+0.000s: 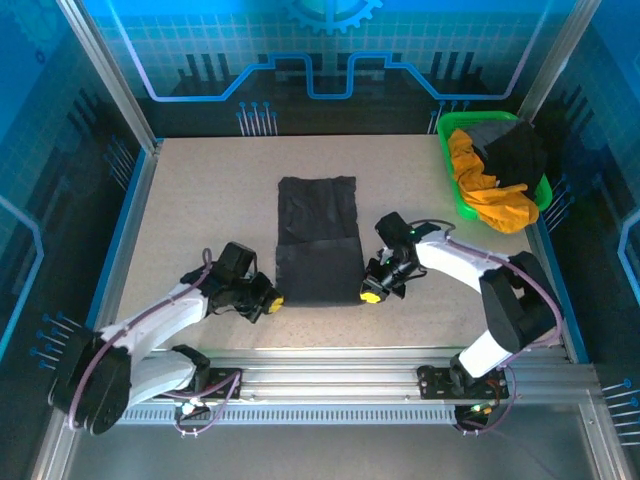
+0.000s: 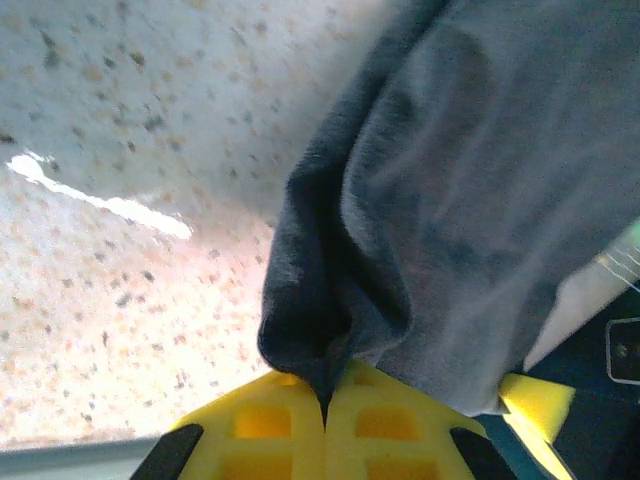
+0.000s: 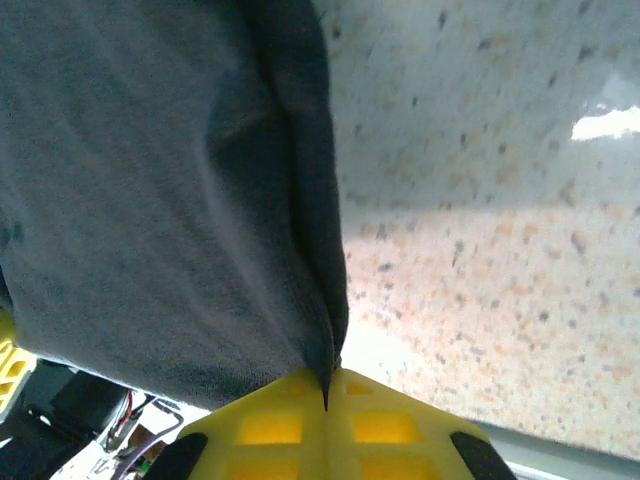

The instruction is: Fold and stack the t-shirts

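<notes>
charcoal t-shirt (image 1: pixel 317 240), mid-table; left gripper (image 1: pixel 268 300), right gripper (image 1: pixel 372 293) clamped tight on its near corners. green basket (image 1: pixel 462 202) far right, yellow t-shirt (image 1: pixel 490 195) inside.

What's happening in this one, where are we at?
Both arms are working the dark charcoal-grey cloth t-shirt, which lies as a narrow rectangle mid-table. The left fingers are shut on its near left corner, the right fingers on its near right corner. A mustard-yellow shirt and a black shirt wait in the bright green plastic basket at the far right.
</notes>
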Tool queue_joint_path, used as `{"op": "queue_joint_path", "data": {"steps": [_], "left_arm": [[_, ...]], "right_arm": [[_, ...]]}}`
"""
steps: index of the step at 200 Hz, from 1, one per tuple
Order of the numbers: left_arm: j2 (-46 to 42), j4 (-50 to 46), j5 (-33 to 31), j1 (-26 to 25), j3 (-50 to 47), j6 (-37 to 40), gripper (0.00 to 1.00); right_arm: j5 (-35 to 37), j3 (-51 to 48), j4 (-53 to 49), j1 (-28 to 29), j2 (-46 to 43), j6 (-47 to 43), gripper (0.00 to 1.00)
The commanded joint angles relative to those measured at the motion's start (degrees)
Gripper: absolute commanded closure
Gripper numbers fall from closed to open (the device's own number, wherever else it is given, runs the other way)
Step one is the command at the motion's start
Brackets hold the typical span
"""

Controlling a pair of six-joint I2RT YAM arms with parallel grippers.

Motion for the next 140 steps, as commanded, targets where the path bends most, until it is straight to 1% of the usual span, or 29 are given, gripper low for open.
{"op": "queue_joint_path", "data": {"steps": [1,15,35,47,68,85,108,122,140], "left_arm": [[-4.9,-5.5,-0.6,-0.6,2.7,-0.1,1.0],[-6.5,-7.3,-2.1,-0.7,6.4,0.4,1.0],[-6.7,-10.5,-5.9,-0.6,13.1,1.3,1.0],[-5.5,-12.2,-8.6,-0.3,17.6,1.3,1.0],[-0.6,-9.8,-10.1,1.8,24.3,1.9,1.0],[5.4,-5.8,-9.9,4.8,29.2,2.5,1.0],[16.8,0.9,-7.6,9.4,37.0,3.4,1.0],[25.1,1.9,-7.1,11.9,43.2,5.3,1.0],[35.9,5.7,-5.0,14.9,50.9,5.3,1.0]], "right_arm": [[0.3,2.0,-3.7,0.8,-5.4,0.9,1.0],[1.6,5.2,-6.7,0.8,-7.4,1.0,1.0],[4.3,10.8,-10.0,0.1,-8.7,1.9,1.0],[5.4,14.3,-10.7,-0.8,-8.4,3.0,1.0],[6.8,21.7,-9.8,-3.0,-5.4,4.5,1.0],[7.7,29.5,-9.1,-4.7,0.1,4.5,1.0],[9.1,40.4,-8.0,-7.2,9.7,4.2,1.0],[8.2,47.5,-6.9,-9.0,17.4,4.6,1.0],[7.2,59.6,-7.6,-10.9,28.7,4.9,1.0]]}}
